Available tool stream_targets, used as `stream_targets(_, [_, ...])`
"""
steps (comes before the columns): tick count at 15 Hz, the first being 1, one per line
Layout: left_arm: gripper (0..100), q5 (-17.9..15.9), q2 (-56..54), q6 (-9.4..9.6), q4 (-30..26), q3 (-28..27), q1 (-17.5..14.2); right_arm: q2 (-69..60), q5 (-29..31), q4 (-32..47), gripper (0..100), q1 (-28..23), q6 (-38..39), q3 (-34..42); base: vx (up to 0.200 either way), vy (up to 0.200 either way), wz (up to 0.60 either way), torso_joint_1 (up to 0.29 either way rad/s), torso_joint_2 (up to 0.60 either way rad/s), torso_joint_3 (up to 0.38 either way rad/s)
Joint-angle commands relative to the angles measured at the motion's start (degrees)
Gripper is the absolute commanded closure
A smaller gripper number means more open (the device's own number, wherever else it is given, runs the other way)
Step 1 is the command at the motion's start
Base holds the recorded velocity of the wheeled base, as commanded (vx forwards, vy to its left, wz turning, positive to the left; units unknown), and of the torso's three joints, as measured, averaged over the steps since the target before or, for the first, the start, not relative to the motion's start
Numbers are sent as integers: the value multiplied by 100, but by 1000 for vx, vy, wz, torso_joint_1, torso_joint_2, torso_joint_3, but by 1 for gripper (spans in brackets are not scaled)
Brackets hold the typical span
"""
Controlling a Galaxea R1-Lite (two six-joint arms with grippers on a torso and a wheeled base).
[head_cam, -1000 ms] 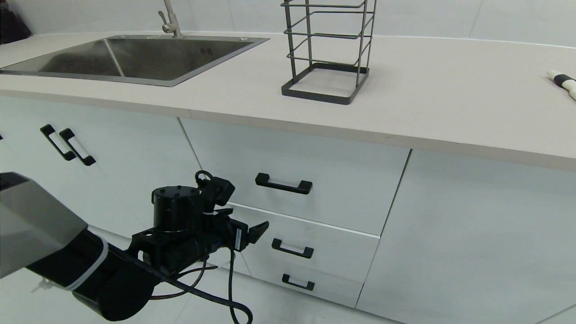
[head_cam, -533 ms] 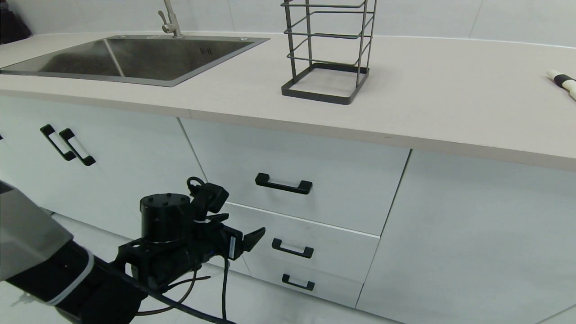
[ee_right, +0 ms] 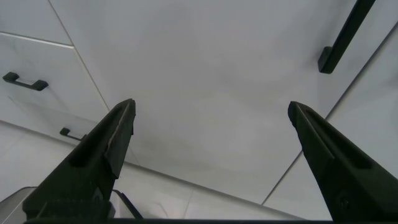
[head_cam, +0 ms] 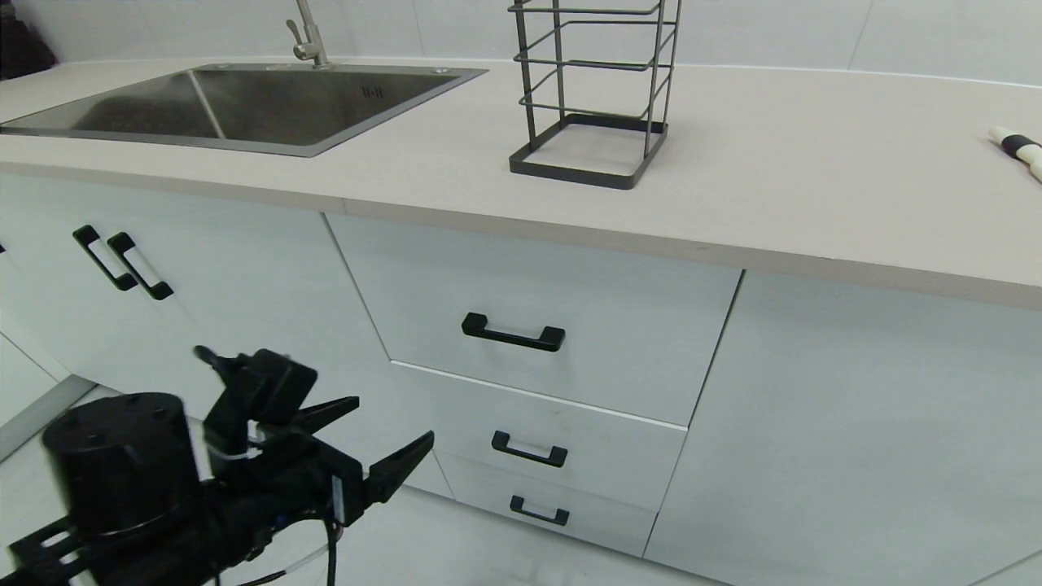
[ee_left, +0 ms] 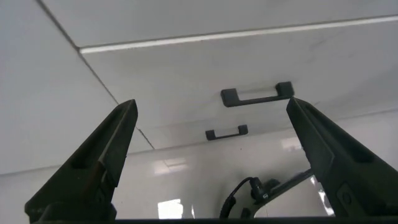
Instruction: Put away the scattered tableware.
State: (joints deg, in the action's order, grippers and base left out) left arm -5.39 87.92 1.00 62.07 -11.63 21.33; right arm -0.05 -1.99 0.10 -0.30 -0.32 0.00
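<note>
The left gripper [head_cam: 391,419] and right gripper [ee_right: 211,104] are hanging low, jaws spread wide, while the white black-banded stick [head_cam: 1017,147] is lying far right on the pale worktop [head_cam: 814,171], where a clumsy bump could roll it away

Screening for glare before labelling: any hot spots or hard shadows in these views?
Left wrist view: bright reflections on the glossy floor. Head view: even light on the countertop, no hard shadows, mild sheen in the sink. Right wrist view: cabinet door evenly lit, no glare.
</note>
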Motion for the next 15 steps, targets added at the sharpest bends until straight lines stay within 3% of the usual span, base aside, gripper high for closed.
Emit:
stream_targets(1, [0, -15, -1734, 14, -169, 662, 2, 5, -3, -1, 0, 4, -3, 0, 0, 0, 0, 0, 0, 0])
stream_targets(4, [0, -6, -3395, -21, -635, 1163, -121, 5, -3, -1, 0, -5, -3, 0, 0, 0, 0, 0, 0, 0])
stream_targets(7, [0, -15, -5180, 6, -1760, 1145, -437, 5, -3, -1, 0, -5, -3, 0, 0, 0, 0, 0, 0, 0])
stream_targets(8, [0, -15, -5707, -38, -2147, 1058, -586, 5, -3, -1, 0, 4, -12, 0, 0, 0, 0, 0, 0, 0])
stream_targets(10, [0, -15, -6551, -434, -2999, 794, -885, 5, -3, -1, 0, -5, -3, 0, 0, 0, 0, 0, 0, 0])
stream_targets(11, [0, -15, -6876, -522, -3439, 767, -920, 5, -3, -1, 0, -5, -3, 0, 0, 0, 0, 0, 0, 0])
stream_targets(13, [0, -24, -7614, -531, -4335, 794, -1070, 5, -3, -1, 0, -5, 5, 0, 0, 0, 0, 0, 0, 0])
stream_targets(14, [0, -24, -7720, -531, -4476, 794, -1114, 5, -3, -1, 0, -5, 5, 0, 0, 0, 0, 0, 0, 0])
stream_targets(15, [0, -85, -8115, -522, -4968, 811, -1307, 5, -3, -1, 0, 4, -3, 0, 0, 0, 0, 0, 0, 0])
